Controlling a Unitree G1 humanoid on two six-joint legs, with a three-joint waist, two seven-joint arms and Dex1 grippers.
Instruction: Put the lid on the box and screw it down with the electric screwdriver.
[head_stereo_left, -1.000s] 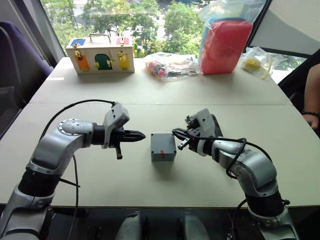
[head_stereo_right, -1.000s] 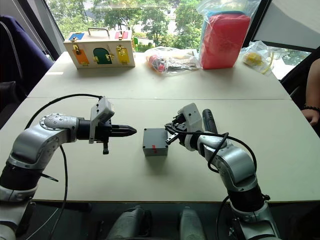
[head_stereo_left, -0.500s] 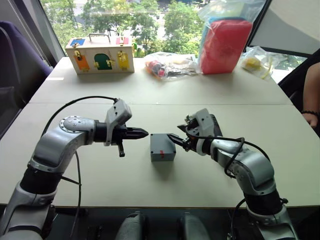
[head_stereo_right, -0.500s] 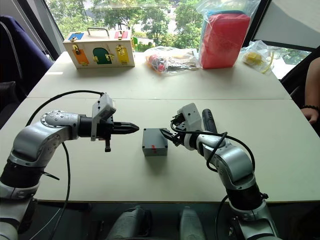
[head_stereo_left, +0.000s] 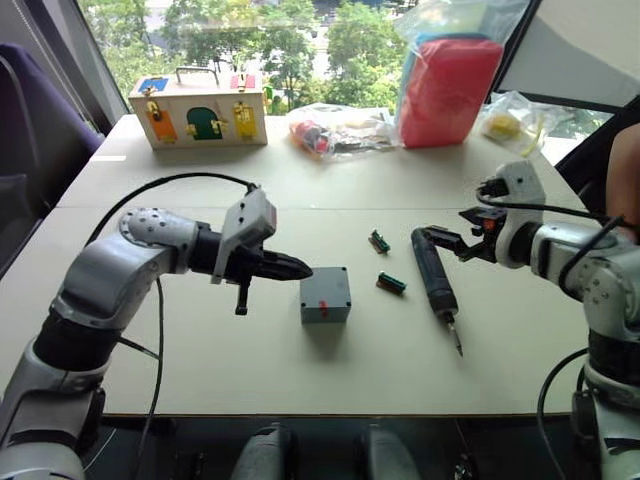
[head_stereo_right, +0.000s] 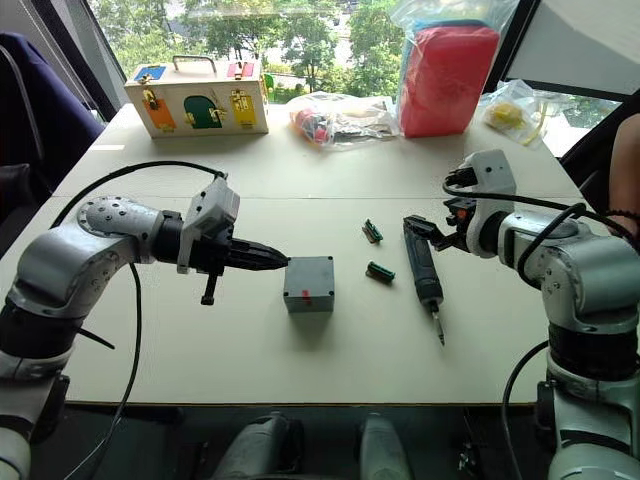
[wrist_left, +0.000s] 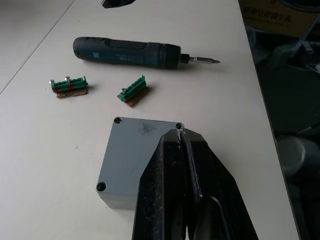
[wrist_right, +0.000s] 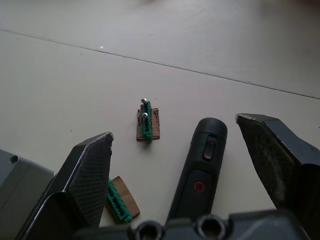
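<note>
Box (head_stereo_left: 325, 294): lidded, on counter (head_stereo_left: 200, 360).
Left pincer (head_stereo_left: 303, 268): together, touching box.
Right pincer (head_stereo_left: 442, 238): apart, over electric screwdriver (head_stereo_left: 436, 284) beside box.

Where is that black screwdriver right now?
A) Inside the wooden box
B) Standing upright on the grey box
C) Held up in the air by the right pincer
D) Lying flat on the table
D: the electric screwdriver lies flat on the table, with the right pincer open just behind its handle end.
</note>
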